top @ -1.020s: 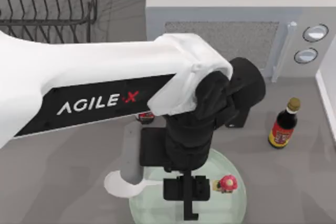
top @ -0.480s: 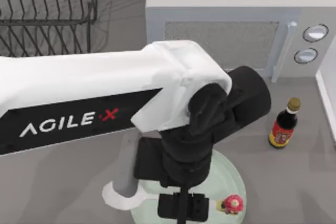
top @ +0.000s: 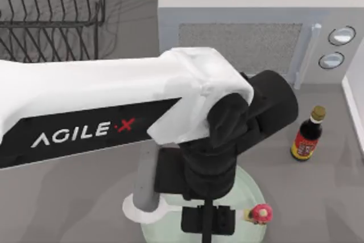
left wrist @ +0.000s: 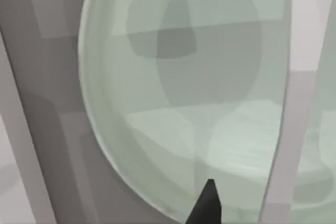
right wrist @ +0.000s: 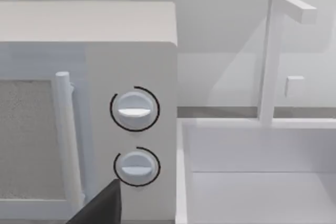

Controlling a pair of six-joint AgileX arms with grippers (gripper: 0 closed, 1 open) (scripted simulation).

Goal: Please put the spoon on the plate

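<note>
The left arm reaches across the worktop (top: 68, 197), its pincer (top: 207, 223) hanging over the pale-green plate (top: 250, 189) at 6 o'clock; whether it is open or gripping, I cannot tell. The white spoon (top: 142, 211) lies with its bowl at the plate's 9 o'clock rim. A small red-capped figure (top: 260, 213) tips the spoon's handle; a sauce bottle (top: 307, 135) stands toward 3 o'clock.

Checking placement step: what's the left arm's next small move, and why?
Probably shift the left claw further over the plate before releasing: the spoon's bowl sits at the plate's left rim, partly over the table, while the claw hangs over the plate.
</note>
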